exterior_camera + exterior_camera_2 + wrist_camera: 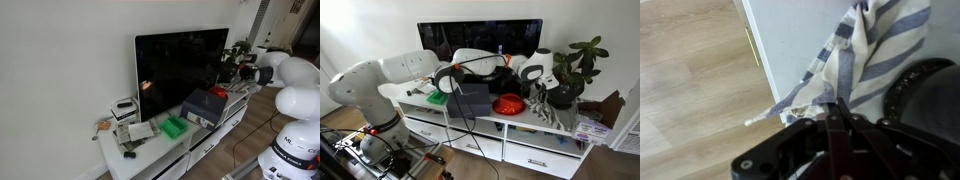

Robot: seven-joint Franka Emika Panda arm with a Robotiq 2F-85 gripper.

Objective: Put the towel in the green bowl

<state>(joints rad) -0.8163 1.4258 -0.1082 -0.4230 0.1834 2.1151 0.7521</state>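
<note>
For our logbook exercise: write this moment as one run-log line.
phase: towel pickup | towel: one end raised, rest on cabinet top | claw: at towel's raised end, grip unclear | green bowl: cabinet's far end, no towel

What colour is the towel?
The towel is cream with blue-grey stripes; wrist view shows it best.

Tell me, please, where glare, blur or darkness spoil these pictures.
In an exterior view, the TV screen carries a small bright reflection; in an exterior view, fine detail on the cabinet top is soft; in the wrist view, the gripper is dark and blurred, its jaws hard to read, while the towel is lit and sharper.
</note>
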